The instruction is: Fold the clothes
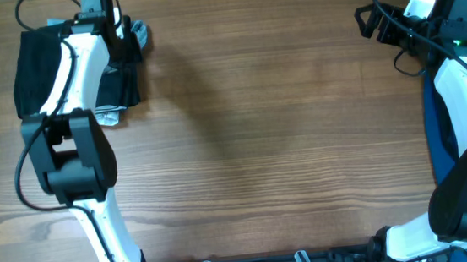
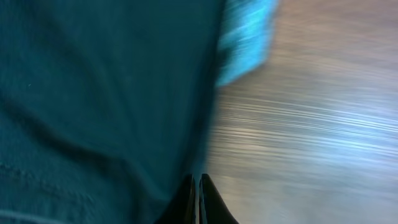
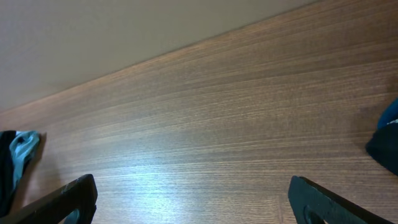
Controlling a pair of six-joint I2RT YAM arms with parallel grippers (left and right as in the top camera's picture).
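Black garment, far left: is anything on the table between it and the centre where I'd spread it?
Nothing visible. Only bare wood lies between the black garment and the table centre. The blue cloth sits at the right edge.

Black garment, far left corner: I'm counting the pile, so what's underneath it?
Only pale blue cloth peeks out from beneath the black garment at several edges. How far it runs, and anything else below, is hidden by the garment and left arm.
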